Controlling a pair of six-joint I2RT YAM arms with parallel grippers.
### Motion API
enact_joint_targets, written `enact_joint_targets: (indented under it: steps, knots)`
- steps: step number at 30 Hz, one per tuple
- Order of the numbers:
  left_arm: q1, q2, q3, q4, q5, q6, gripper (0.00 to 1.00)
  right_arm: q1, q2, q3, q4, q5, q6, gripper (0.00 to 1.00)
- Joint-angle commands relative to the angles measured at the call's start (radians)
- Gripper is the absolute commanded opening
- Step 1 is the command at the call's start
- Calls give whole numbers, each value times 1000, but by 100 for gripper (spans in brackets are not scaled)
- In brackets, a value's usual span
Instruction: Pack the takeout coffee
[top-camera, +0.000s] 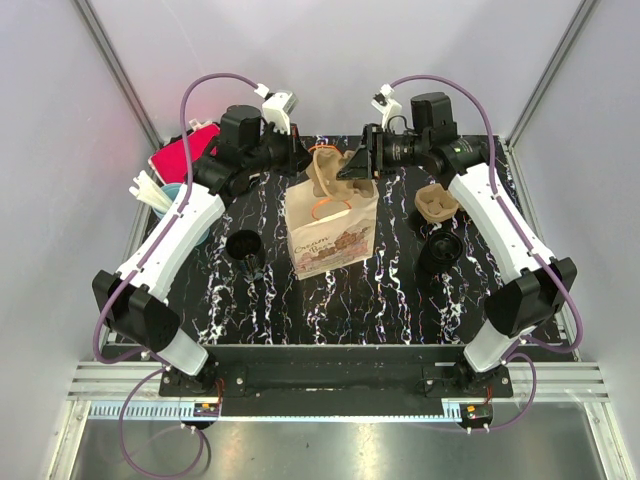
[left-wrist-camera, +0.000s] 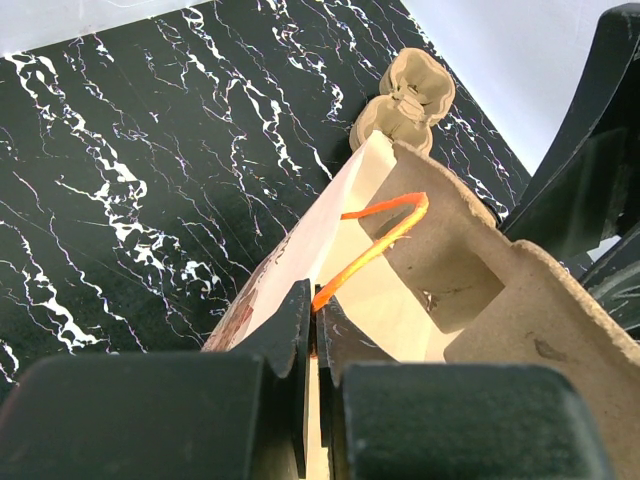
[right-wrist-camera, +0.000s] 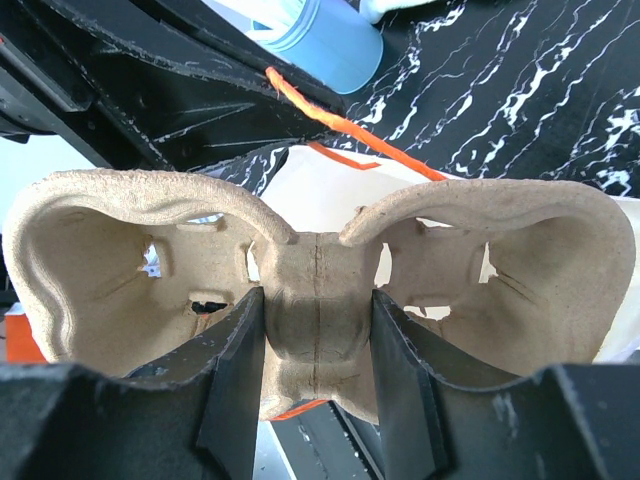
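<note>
At table centre stands one paper bag (top-camera: 333, 235), upright, brown-white with a printed dark label on its near face and thin orange handles (top-camera: 336, 205); mouth open upward. Over the mouth, at the far side: one moulded pulp cup carrier (top-camera: 328, 170), tan, rough fibre, two cup wells visible either side of a raised central ridge; it is tilted on edge and partly down between the bag walls. Right gripper (right-wrist-camera: 317, 330) has its fingers drawn in against both sides of that ridge and holds the carrier clear of the table. Left gripper (left-wrist-camera: 314, 315) is pinched closed on the bag's orange handle, the strand between the fingers, the handle loop rising just above them. The carrier wall touches the inner face of the bag in the left wrist view. Count, carriers: two, the second (top-camera: 436, 203) lying on the black marbled table (top-camera: 380, 300) right of the bag, apart from it. Count, black cups: two, one (top-camera: 243, 246) left of the bag, one (top-camera: 441, 250) right of it just near the loose carrier; whether either has a lid, cannot tell. Count, bags: one. At the left edge: one blue cup (top-camera: 175, 195) holding white sticks (top-camera: 148, 190), and one red flat item (top-camera: 182, 152) behind it, partly hidden by the left arm.
</note>
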Motion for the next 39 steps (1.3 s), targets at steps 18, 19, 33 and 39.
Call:
enact_joint_targets:
  steps: [18,19,33,39]
  knots:
    - [5,-37,31,43,-44,-11,0,-18,-6,6,37,-3,62,42]
    - [4,-37,35,40,-48,-11,0,-18,-3,9,31,20,55,42]
    - [2,-19,65,31,-41,-36,0,44,28,24,-58,242,-33,43]
    - [2,-22,62,29,-45,-34,0,93,28,26,-103,335,-94,43]
